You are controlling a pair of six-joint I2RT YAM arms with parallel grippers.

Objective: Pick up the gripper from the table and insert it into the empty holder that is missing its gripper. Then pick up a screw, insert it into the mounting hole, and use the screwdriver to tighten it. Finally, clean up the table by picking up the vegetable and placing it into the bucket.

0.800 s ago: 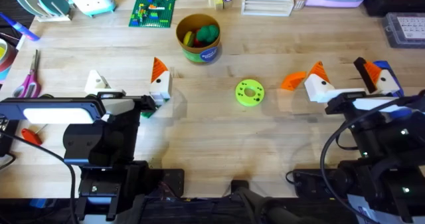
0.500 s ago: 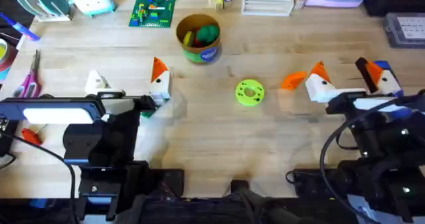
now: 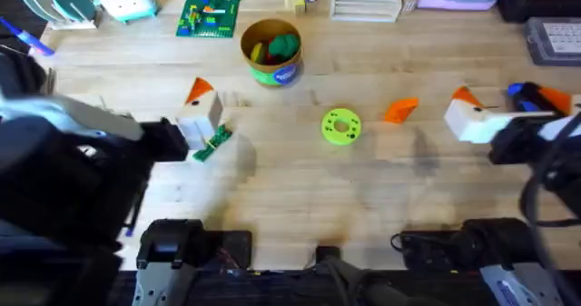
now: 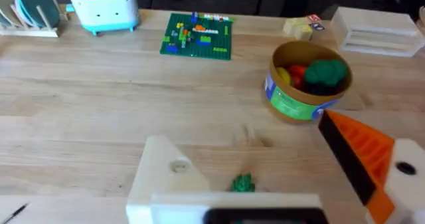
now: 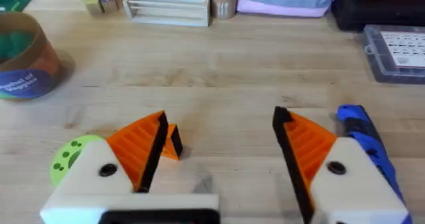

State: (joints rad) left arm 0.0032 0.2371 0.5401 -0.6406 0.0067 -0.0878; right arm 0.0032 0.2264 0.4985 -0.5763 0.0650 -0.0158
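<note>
Pincers are taken first: the left pincer [image 4: 242, 134] is seen spread, its bare white mount [image 4: 166, 177] facing one orange finger, and the right pincer [image 5: 219, 117] is likewise spread, nothing pinched. Just beyond the left one the green vegetable [image 4: 242, 183] lies on the surface [image 3: 300, 188]. The loose orange piece [image 3: 399, 111] lies by the right pincer's fingertip — being light and wedge-shaped, it could be skidded away by a careless closing. Farther off, the bucket [image 3: 270, 52] is found, toys inside. Screws cannot be made out, and the blue screwdriver [image 5: 362, 134] is partly covered.
</note>
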